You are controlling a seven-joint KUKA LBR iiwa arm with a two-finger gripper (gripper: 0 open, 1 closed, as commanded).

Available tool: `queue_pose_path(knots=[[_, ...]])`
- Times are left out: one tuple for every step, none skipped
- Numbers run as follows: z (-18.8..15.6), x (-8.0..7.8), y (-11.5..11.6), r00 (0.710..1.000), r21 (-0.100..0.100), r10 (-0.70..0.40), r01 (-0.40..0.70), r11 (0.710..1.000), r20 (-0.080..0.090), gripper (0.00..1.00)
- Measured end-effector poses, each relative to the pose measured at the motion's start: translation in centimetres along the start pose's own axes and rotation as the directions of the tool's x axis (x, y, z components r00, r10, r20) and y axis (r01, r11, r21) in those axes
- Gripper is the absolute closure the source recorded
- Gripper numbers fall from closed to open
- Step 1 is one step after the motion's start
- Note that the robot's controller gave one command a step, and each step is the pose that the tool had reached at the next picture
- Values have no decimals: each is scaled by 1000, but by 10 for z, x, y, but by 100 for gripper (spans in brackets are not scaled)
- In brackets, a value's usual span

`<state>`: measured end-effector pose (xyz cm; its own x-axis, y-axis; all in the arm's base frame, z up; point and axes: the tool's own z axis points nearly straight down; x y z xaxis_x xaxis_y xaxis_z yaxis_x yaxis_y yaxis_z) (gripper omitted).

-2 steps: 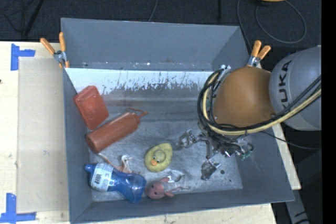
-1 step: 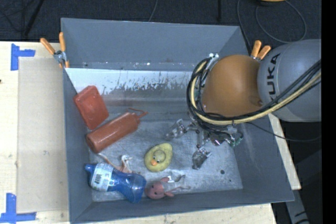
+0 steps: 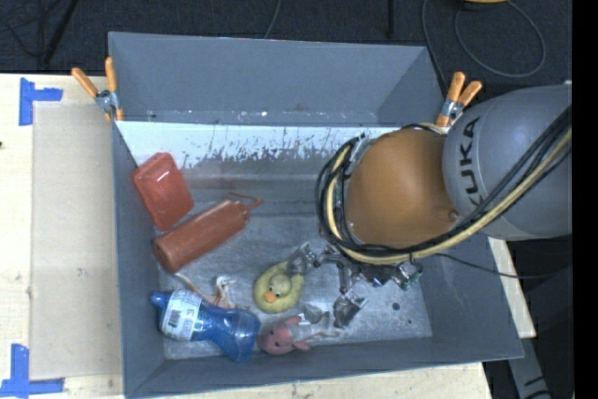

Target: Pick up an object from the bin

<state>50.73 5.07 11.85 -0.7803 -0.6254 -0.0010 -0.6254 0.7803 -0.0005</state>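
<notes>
Tool (image 3: pixel 344 292) hangs low in the bin (image 3: pixel 262 89); you cannot tell if it is open or closed. Just to its left the yellow duck (image 3: pixel 278 287) lies loose, probably as it tumbled: roundish, no clear long axis, head seemingly toward the near wall.

KUKA, apparently, on the arm (image 3: pixel 464 165)

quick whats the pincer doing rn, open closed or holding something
Pincer: cannot be told whether it is open or closed; it sits low in the bin, just right of the yellow duck.
</notes>
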Motion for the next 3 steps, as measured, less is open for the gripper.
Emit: queue_pose_path(knots=[[7, 13, 27, 1000, -4, -22, 22, 1000, -3, 0], [2, -15, 34, 989, -2, -147, 147, 989, -1, 0], [15, -20, 60, 952, -2, -308, 308, 952, -2, 0]])
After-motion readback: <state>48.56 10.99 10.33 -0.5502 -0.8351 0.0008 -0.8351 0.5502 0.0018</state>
